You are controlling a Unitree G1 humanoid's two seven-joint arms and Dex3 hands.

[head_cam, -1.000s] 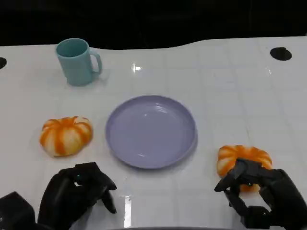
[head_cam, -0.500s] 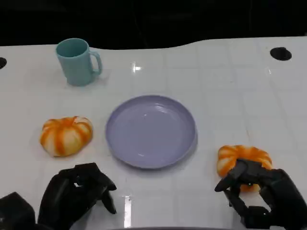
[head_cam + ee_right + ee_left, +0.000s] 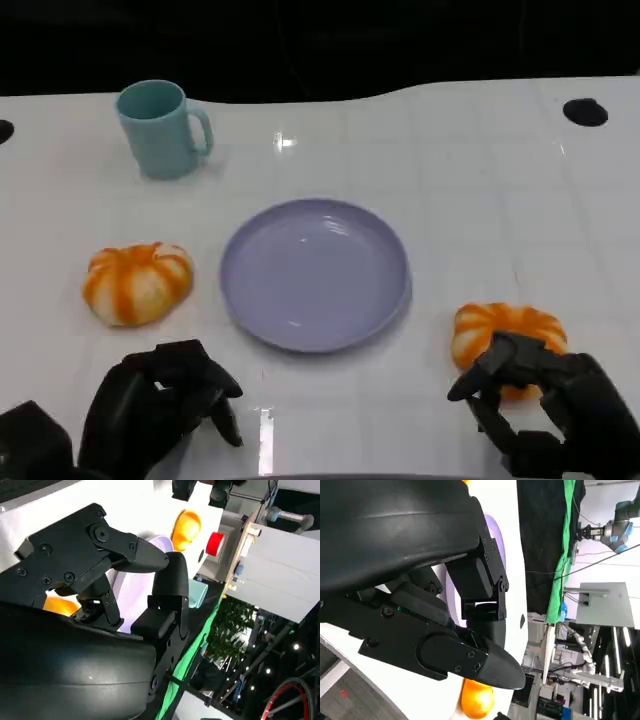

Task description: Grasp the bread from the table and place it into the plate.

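We see our right hand (image 3: 535, 400) at lower right, fingers curled over one bread (image 3: 505, 340), grip unclear; our left hand (image 3: 165, 405), lower left, fingers curled, holds nothing.

Two breads lie on the counter, each a round, pumpkin-shaped loaf with orange and pale ribs, resting flat. The left bread (image 3: 137, 283) sits toward the counter's left side, just beside the plate's left rim and apart from it. The right bread (image 3: 500, 328) sits near the front edge at the right; its near side is partly covered. The plate (image 3: 315, 273) is round, lavender, shallow, upright and unloaded, at the counter's middle, between the two breads.
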